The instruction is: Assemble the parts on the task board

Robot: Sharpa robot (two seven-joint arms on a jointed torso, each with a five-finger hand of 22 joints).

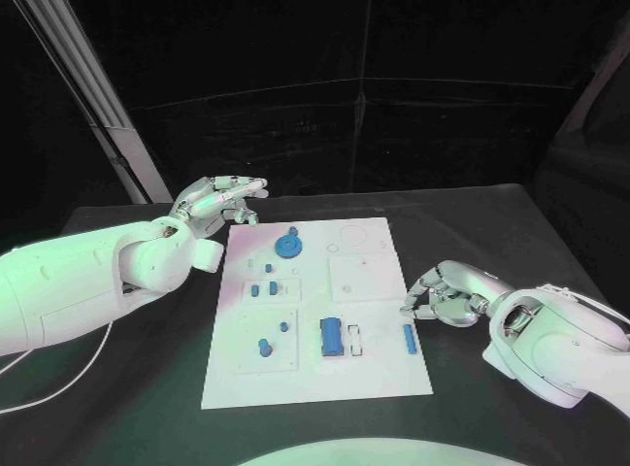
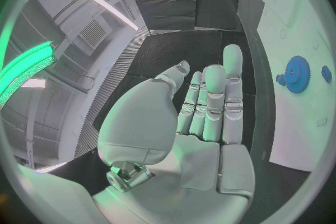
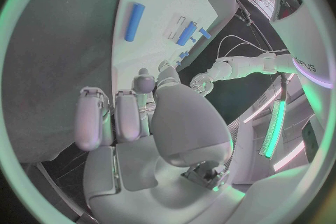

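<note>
Head view, task board (image 1: pixel 378 374), left hand (image 1: pixel 219 202) open-fingered, right hand (image 1: pixel 444 295) curled

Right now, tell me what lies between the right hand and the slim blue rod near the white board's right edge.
Nothing: in the head view, bare white task board separates the right hand from the slim blue rod.
</note>
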